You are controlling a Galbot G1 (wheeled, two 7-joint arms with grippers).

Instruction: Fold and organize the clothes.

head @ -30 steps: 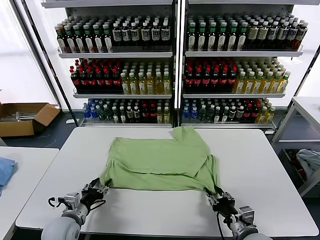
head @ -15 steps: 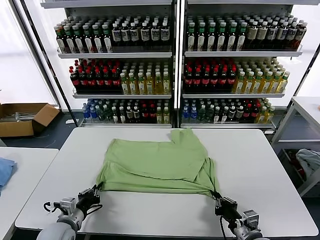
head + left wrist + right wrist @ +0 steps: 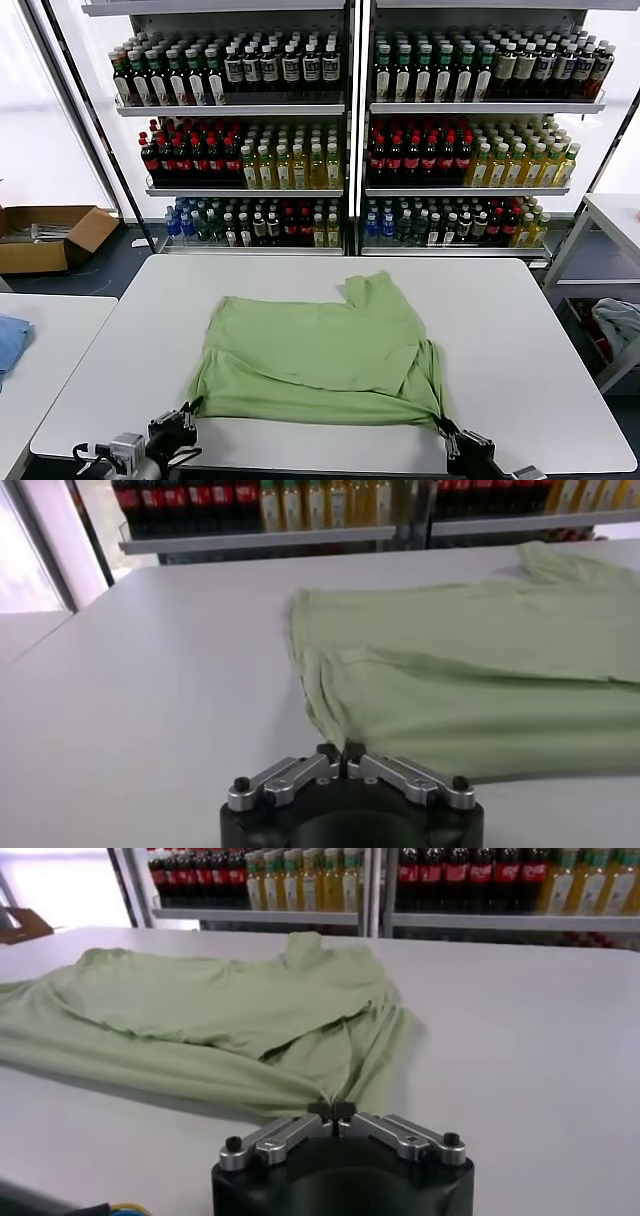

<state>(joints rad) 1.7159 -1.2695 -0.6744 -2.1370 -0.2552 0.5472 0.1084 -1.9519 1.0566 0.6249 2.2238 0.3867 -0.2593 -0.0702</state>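
Observation:
A light green shirt (image 3: 320, 350) lies spread on the white table (image 3: 520, 330), partly folded, one sleeve pointing toward the shelves. Its collar, buttons and print are hidden. My left gripper (image 3: 190, 410) is shut on the shirt's near left corner at the table's front edge; in the left wrist view the gripper (image 3: 342, 752) pinches the hem of the shirt (image 3: 470, 670). My right gripper (image 3: 440, 424) is shut on the near right corner; in the right wrist view the gripper (image 3: 331, 1108) holds bunched fabric of the shirt (image 3: 220, 1008).
Shelves of bottles (image 3: 350, 130) stand behind the table. A second white table (image 3: 50, 340) at the left carries a blue cloth (image 3: 10, 340). A cardboard box (image 3: 50, 235) lies on the floor at the left. A pale cloth (image 3: 620, 325) lies in a dark crate at the right.
Both grippers have pulled back toward the table's front edge, dragging the shirt's near hem with them. The shirt has slid nearer and stretched flatter.

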